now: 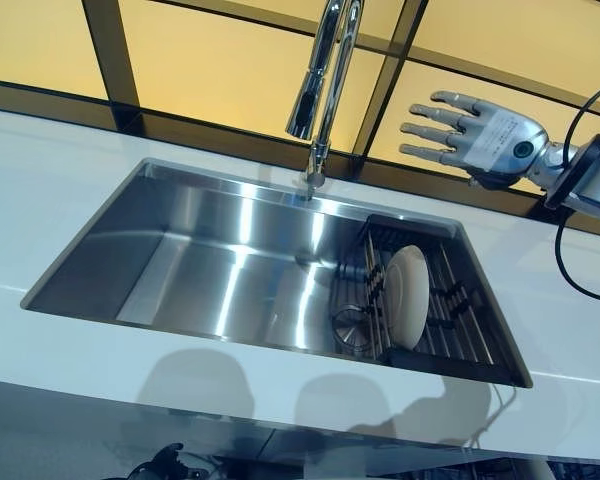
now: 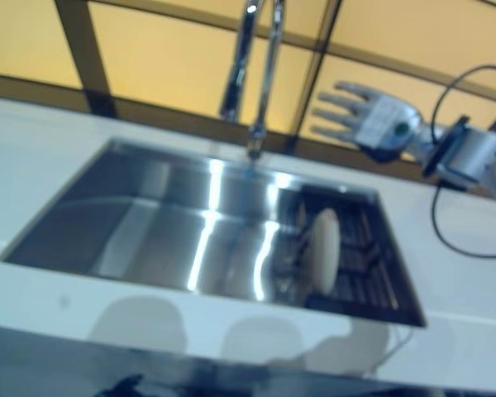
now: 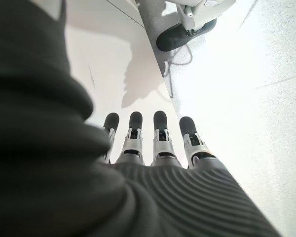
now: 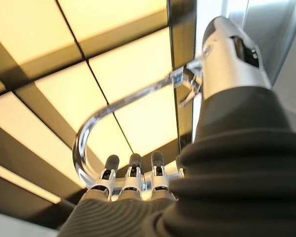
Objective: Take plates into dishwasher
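Silver dark-tipped right hand (image 1: 490,135), dark ribbed wrist cover, silver-grey forearm

Tap (image 1: 325,80) cut off at top edge, plate (image 1: 408,296) lower rim hidden in rack (image 1: 450,300), left robot hand (image 3: 153,143) thumb unseen.

Steel sink (image 1: 210,260), tall faucet (image 1: 325,70), white counter (image 1: 50,180)

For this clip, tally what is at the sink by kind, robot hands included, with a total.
Plate: 1, standing on edge in the rack
Dish rack: 1, in the sink's right end
Sink: 1
Faucet: 1
Robot hands: 2, right hand and left hand, both open
Total: 6
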